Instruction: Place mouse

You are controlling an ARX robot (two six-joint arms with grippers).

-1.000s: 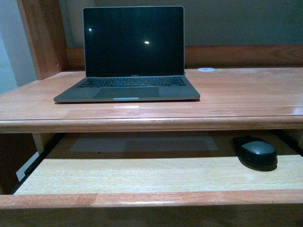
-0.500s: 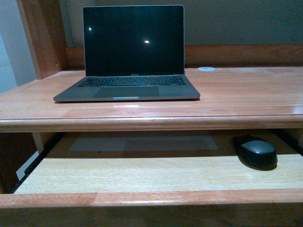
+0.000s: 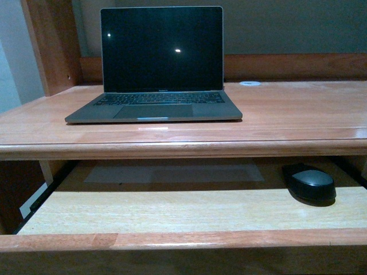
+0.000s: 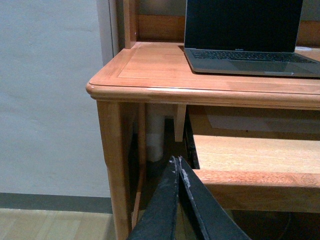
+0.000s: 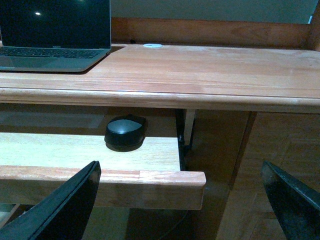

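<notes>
Here, mouse on pull-out tray; left tool tight together, right tool wide apart, both empty.

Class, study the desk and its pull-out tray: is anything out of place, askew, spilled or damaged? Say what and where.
Nothing is spilled or broken. The one oddity is the mouse, which sits on the pull-out tray at its right end, below the desktop, away from the open laptop above.

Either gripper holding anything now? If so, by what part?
Nothing held. Left gripper is shut, empty; right gripper is open, empty. The mouse lies free on the pull-out tray.
</notes>
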